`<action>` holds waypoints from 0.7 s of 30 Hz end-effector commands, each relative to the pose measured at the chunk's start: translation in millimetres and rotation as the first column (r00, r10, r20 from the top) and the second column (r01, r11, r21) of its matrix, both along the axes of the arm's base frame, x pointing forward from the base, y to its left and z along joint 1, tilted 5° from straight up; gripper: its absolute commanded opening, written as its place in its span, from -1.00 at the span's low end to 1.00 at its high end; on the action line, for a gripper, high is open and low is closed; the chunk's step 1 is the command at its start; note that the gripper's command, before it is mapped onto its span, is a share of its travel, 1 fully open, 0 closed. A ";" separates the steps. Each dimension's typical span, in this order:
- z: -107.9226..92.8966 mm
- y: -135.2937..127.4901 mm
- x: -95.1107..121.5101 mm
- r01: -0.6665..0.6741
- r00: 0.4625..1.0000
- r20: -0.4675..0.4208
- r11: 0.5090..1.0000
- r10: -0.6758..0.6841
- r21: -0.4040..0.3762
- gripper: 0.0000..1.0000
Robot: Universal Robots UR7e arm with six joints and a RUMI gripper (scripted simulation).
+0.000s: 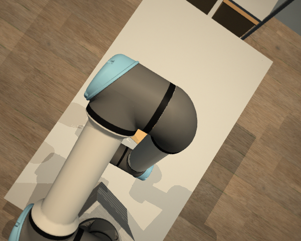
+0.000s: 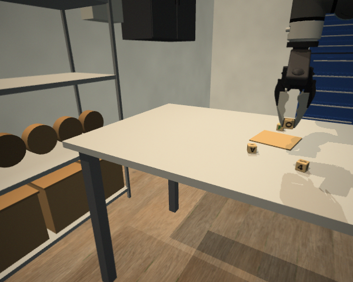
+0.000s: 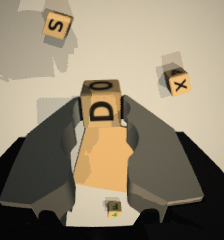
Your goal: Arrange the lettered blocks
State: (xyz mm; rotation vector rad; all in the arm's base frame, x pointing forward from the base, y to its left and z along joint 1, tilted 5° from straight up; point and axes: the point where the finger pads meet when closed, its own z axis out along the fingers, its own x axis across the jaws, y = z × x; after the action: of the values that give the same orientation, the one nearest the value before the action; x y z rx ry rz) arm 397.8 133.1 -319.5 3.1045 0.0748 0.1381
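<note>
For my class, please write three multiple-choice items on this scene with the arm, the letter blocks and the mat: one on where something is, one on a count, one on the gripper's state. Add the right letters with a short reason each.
1. Where is the block held by the gripper?
A. lifted over the mat
B. resting on the floor
C. on the shelf rack

2. How many blocks rest on the table, not counting the held one?
A. one
B. three
C. five

3. What is the gripper's state?
A. open wide, holding nothing
B. shut on a block
C. out of sight

Key: 1 A, the held block hangs above the orange mat in the wrist view. 2 B, the exterior view shows three on the table. 3 B, the gripper pinches the block from both sides.
</note>
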 end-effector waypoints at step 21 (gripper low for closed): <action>2.1 -10.9 10.9 0.362 0.932 0.006 0.932 -0.362 0.035 -0.89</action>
State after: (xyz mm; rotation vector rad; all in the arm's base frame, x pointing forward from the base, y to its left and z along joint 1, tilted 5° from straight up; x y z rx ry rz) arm 405.7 125.0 -318.3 3.0996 -0.3545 0.1444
